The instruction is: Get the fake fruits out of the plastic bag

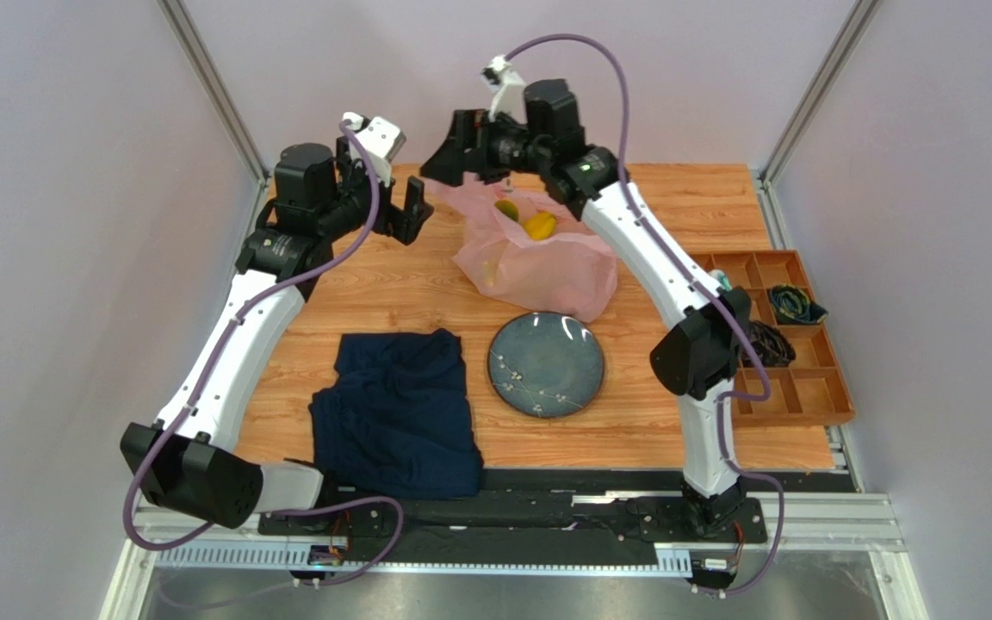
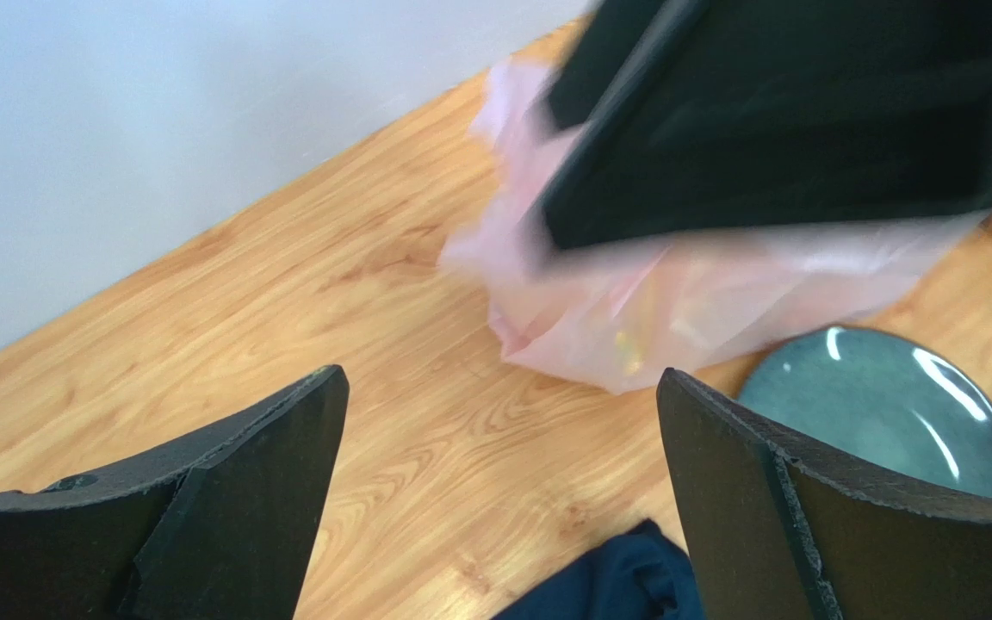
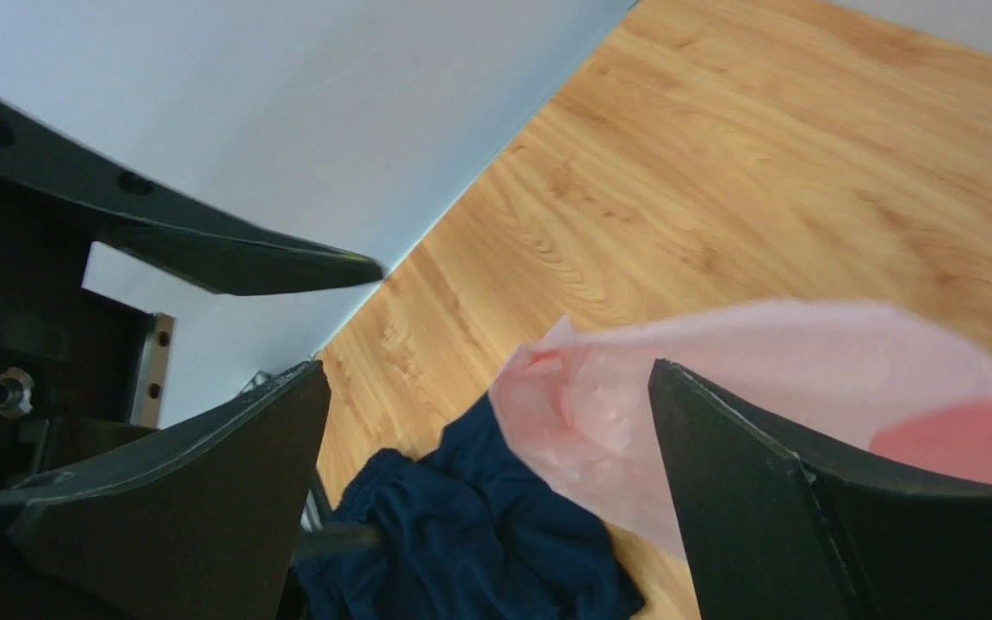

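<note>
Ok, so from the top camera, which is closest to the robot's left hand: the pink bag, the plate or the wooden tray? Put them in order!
Starting from the left hand:
1. the pink plastic bag, just to its right.
2. the blue-grey plate, mid-table, closer to the robot's bases.
3. the wooden compartment tray, at the far right edge.

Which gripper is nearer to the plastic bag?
Right. The right gripper hangs over the far-left corner of the plastic bag, its edge between the open jaws. The left gripper is left of the bag, apart from it.
</note>
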`<state>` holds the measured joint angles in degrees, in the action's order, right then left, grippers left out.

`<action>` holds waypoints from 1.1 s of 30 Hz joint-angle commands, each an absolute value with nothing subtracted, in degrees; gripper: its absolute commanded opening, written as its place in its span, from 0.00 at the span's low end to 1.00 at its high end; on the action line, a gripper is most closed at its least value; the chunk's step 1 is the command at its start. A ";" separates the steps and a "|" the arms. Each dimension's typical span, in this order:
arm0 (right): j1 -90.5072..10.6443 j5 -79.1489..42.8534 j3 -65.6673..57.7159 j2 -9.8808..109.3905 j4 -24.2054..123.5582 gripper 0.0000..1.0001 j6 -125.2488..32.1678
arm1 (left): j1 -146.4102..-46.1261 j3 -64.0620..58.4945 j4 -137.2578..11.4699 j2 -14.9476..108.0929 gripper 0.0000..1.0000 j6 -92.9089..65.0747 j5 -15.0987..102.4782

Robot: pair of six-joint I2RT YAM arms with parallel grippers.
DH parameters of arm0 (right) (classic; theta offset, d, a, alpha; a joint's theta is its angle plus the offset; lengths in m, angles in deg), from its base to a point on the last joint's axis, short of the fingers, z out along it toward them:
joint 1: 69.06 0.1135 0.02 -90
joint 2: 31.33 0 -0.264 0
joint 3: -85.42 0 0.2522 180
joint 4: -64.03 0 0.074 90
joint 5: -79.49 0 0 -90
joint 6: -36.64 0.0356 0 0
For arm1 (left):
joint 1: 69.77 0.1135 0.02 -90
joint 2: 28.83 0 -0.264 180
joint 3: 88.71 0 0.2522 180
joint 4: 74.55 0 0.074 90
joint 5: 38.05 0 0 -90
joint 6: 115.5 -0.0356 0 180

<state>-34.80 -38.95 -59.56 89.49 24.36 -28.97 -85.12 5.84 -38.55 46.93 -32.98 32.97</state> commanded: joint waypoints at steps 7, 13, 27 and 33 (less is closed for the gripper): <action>-48.31 -32.31 -44.83 68.45 18.37 1.00 -37.87 | -85.15 9.59 -44.43 49.38 0.99 -21.29 34.21; -51.91 -18.78 -32.86 56.14 13.45 1.00 -43.69 | -85.15 19.08 -51.01 60.97 0.99 -9.43 21.99; -65.62 -18.76 -17.48 48.57 7.39 0.99 -40.09 | -91.56 41.23 -56.57 83.13 0.99 -1.59 25.49; -68.00 -31.32 -12.37 48.83 7.64 0.98 -34.91 | -94.82 43.09 -52.10 85.69 0.66 -2.38 33.75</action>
<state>-67.41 -22.08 -14.51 49.80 7.53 -38.68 -93.52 40.68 -52.93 85.29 -2.69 28.33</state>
